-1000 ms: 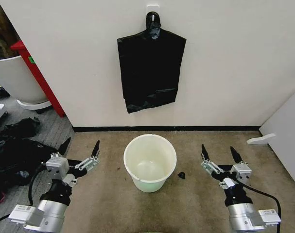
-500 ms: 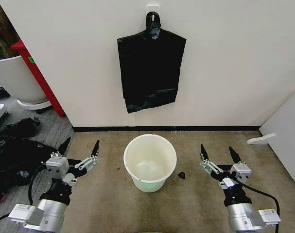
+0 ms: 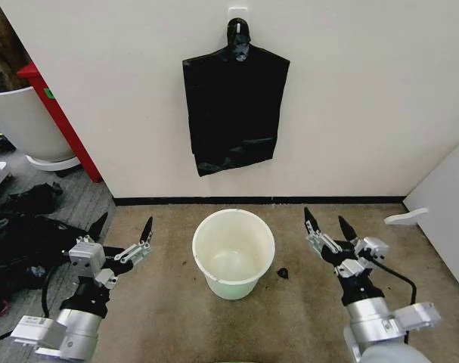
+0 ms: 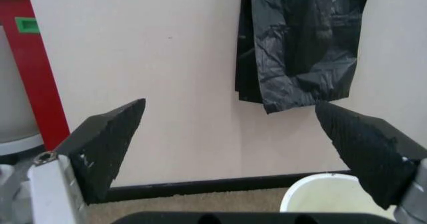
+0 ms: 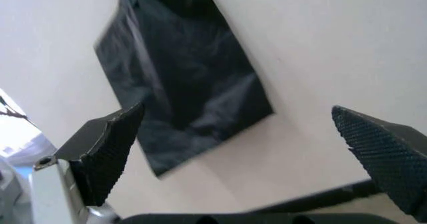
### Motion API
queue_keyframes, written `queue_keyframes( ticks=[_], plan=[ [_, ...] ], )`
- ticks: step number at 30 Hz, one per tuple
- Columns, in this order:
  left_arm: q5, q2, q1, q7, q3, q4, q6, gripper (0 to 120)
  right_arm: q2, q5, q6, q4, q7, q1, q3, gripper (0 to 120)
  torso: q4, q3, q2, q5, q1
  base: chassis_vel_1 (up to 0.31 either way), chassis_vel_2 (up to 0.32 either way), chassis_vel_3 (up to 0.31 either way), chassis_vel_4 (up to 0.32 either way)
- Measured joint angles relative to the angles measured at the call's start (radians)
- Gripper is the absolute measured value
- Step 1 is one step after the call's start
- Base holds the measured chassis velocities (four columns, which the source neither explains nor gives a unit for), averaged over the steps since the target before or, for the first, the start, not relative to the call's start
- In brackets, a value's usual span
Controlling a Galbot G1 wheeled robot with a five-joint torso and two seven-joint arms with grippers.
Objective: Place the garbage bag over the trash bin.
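The garbage bag (image 3: 235,113) hangs flat on the white wall from a hook, glossy black and wrinkled, gathered at its top; it also shows in the wrist views (image 4: 300,48) (image 5: 180,78). Under it on the brown carpet stands the trash bin (image 3: 234,253), a cream-white bucket with nothing inside, whose rim shows in the left wrist view (image 4: 327,199). My left gripper (image 3: 125,227) is open, raised and to the left of the bin. On the bin's right, my right gripper (image 3: 324,221) is open and raised, pointing toward the wall. Neither touches anything.
A large white tub (image 3: 17,121) and a red post (image 3: 59,113) stand at the far left. Black bags (image 3: 25,234) lie heaped on the grey floor there. A small black scrap (image 3: 283,273) lies right of the bin. A white panel (image 3: 448,204) leans at the right.
My right gripper has risen and moved forward toward the wall, turning slightly left. The left gripper has hardly moved. Bag and bin are unchanged.
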Motion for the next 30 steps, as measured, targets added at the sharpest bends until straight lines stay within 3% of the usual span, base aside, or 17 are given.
queue_keyframes(
  ticks=[1,7,8,10,15,20,23,30],
  plan=[
    [0.0,0.0,0.0,0.0,0.0,0.0,0.0,100,0.0,0.0,0.0,0.0,0.0,0.0,0.0,100,0.0,0.0,0.0,0.0,0.0,0.0,0.0,0.0,0.0],
    [-0.053,0.061,-0.045,-0.014,0.025,0.0,0.032,100,-0.047,0.364,-0.044,0.024,0.12,0.166,-0.01,100,0.0,0.0,0.0,0.0,0.0,0.0,0.0,0.0,0.0],
    [-0.053,0.061,-0.045,-0.014,0.025,0.0,0.032,100,-0.047,0.364,-0.044,0.024,0.12,0.166,-0.01,100,0.0,0.0,0.0,0.0,0.0,0.0,0.0,0.0,0.0],
    [-0.069,0.078,-0.052,-0.018,0.024,0.0,0.032,100,-0.082,0.546,-0.052,0.021,0.197,0.269,-0.023,100,-0.0003,0.0,0.0,0.0,0.0,0.0,0.0,0.0,0.0],
    [-0.095,0.1,-0.068,-0.04,0.017,0.0,0.038,100,-0.134,0.788,-0.053,-0.055,0.271,0.498,-0.087,100,0.0001,0.0,0.0,-0.0002,0.0,0.0,0.0,0.0,0.0],
    [-0.1,0.105,-0.072,-0.048,0.014,0.0,0.053,100,-0.116,0.9,-0.044,-0.161,0.295,0.659,-0.155,100,-0.0002,0.0,0.0,-0.0001,0.0,0.0,0.0,0.0,0.0],
    [-0.096,0.094,-0.053,-0.048,0.007,0.0,0.054,100,-0.059,0.936,-0.037,-0.252,0.335,0.836,-0.222,100,0.0002,0.0,0.0,-0.0001,0.0,0.0,0.0,0.0,0.0],
    [-0.085,0.079,-0.055,-0.044,0.013,0.0,0.052,100,0.041,0.96,-0.02,-0.388,0.372,1.037,-0.268,100,0.0,0.0,0.0,-0.0003,0.0,0.0,0.0,0.0,0.0]
  ],
)
